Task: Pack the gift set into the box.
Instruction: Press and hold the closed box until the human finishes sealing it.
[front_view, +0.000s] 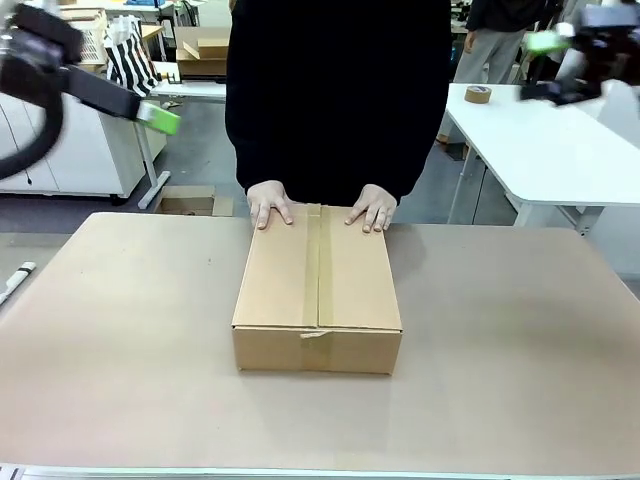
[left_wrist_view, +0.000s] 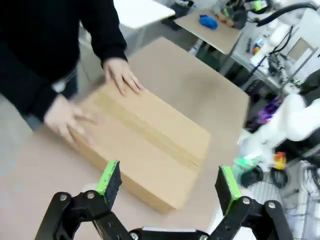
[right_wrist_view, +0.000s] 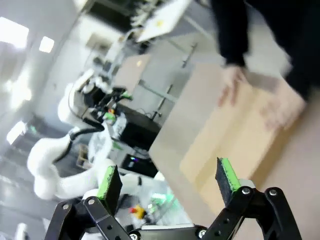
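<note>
The box (front_view: 318, 290) lies shut in the middle of the table, a tape strip along its centre seam. A person in black stands at the far side with both hands (front_view: 270, 205) flat on the box's far end. The gift set is hidden. My left gripper (front_view: 152, 113) hangs high at the left, well away from the box. In the left wrist view it (left_wrist_view: 169, 182) is open and empty, with the box (left_wrist_view: 145, 145) below it. My right gripper (front_view: 548, 42) is high at the far right. The right wrist view shows it (right_wrist_view: 167, 182) open and empty.
The brown table (front_view: 120, 340) has bare room to the left, right and front of the box. A white table (front_view: 540, 150) at the back right carries a tape roll (front_view: 478, 94). A small open carton (front_view: 190, 203) sits on the floor behind the table's far left edge.
</note>
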